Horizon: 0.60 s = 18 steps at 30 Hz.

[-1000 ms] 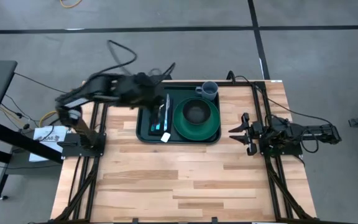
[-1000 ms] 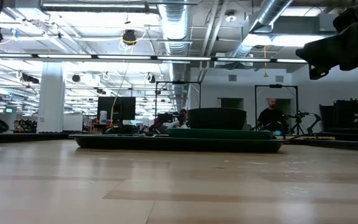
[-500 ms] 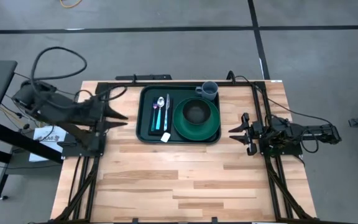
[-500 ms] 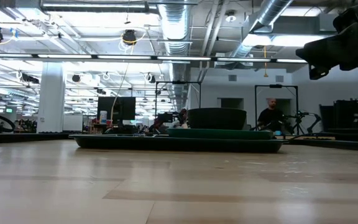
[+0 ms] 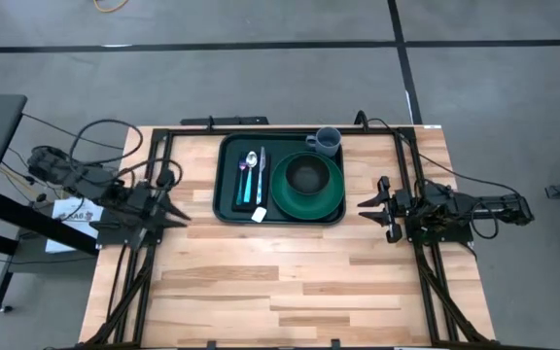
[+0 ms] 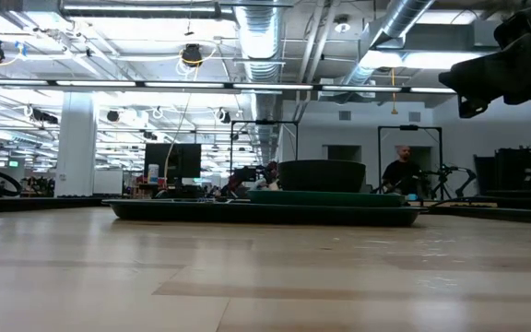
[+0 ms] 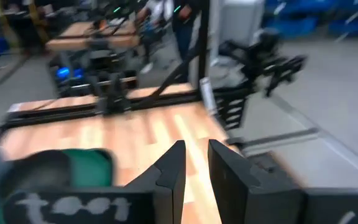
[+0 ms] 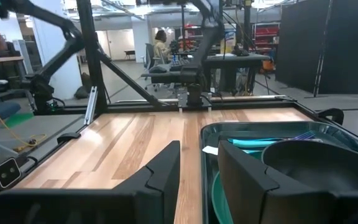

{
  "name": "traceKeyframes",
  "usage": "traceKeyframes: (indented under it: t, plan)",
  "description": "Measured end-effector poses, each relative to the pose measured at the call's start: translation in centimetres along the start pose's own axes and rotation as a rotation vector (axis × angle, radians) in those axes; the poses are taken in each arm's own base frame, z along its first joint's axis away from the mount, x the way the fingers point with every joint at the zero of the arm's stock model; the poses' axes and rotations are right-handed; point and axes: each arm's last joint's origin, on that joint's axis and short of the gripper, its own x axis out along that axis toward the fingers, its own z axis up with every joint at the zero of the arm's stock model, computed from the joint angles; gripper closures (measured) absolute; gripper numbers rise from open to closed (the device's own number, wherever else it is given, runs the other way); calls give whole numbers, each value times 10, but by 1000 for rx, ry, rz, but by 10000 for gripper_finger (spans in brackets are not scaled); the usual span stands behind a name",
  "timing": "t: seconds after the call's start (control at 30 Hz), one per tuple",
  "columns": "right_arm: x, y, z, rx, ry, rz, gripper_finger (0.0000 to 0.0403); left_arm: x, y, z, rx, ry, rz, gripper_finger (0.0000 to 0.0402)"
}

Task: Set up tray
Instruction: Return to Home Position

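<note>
The dark green tray (image 5: 227,194) lies flat on the table's far middle; in the low view the tray (image 6: 265,213) shows edge-on. On it sit a round green plate (image 5: 331,197) with a dark bowl (image 5: 306,175), a grey-blue cup (image 5: 326,142) in its far right corner, and teal-handled cutlery (image 5: 251,177) on its left part. My left gripper (image 5: 178,214) (image 7: 196,146) hovers left of the tray, narrowly open and empty. My right gripper (image 5: 363,207) (image 8: 199,149) waits right of the tray, narrowly open, pointing at it.
A white tag (image 5: 259,213) lies at the tray's near rim. Black frame rails (image 5: 154,165) run along the table's left, right and far sides. Bare wood (image 5: 280,282) fills the table's near half. People sit in the room beyond (image 6: 402,173).
My left arm has drawn back from above the cutlery on the tray toward the table's left edge, then swung toward the near side and folded down beside the left rail. The cutlery stays lying on the tray. My right arm has kept still.
</note>
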Motion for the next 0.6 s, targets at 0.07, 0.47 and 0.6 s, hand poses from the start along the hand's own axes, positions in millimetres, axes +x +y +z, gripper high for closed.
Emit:
traceKeyframes:
  t: [0.07,0.47,0.6]
  plan:
    - [0,0,0,0,0,0,301,-9,1,-20,-34,-56,-51,345]
    - [0,0,0,0,0,0,301,-11,4,-133,-198,-135,-204,345]
    - [0,0,0,0,0,0,301,-7,4,-151,-205,-202,-213,345]
